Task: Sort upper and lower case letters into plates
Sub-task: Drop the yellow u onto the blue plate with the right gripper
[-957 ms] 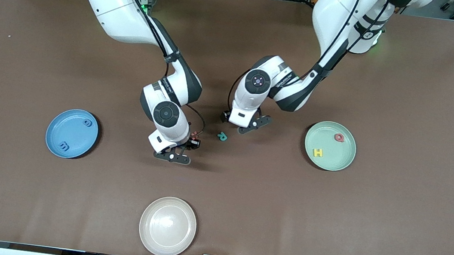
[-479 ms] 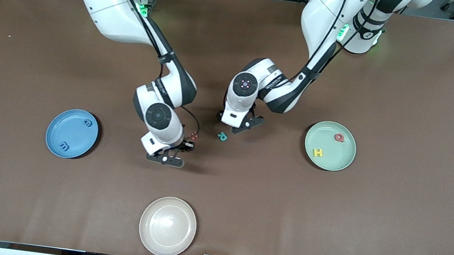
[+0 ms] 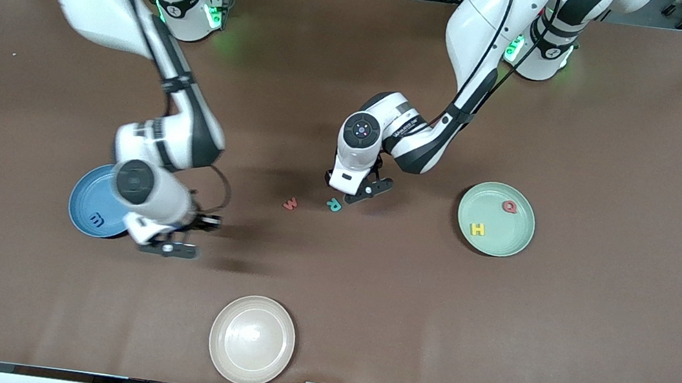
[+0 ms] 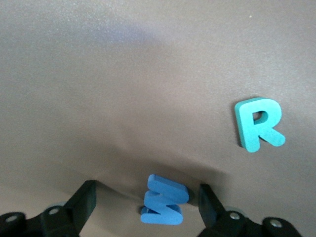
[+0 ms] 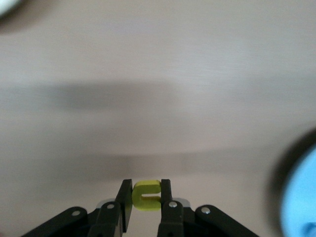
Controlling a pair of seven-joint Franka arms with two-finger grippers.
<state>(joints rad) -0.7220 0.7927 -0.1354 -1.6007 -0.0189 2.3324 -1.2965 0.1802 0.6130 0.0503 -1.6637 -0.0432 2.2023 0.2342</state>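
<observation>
My right gripper (image 3: 168, 248) is shut on a yellow u (image 5: 146, 194) and holds it over the table just beside the blue plate (image 3: 86, 196), whose edge shows in the right wrist view (image 5: 302, 197). A blue m (image 3: 95, 220) lies in that plate. My left gripper (image 3: 359, 194) is open and low over the table, with a blue W (image 4: 163, 201) tilted on edge between its fingers (image 4: 81, 205). A teal R (image 3: 333, 204) (image 4: 259, 123) lies beside it, and a pink-red w (image 3: 291, 203) a little toward the right arm's end. The mint plate (image 3: 507, 244) holds a pink-red Q (image 3: 509, 206) and a yellow H (image 3: 477, 229).
A cream-white plate (image 3: 249, 362) stands near the table's front edge, nearer to the camera than the loose letters. The right arm's wrist covers part of the blue plate.
My right arm has swung from mid-table to the blue plate's edge with the yellow u, uncovering the pink-red w. My left gripper has shifted slightly toward the teal R.
</observation>
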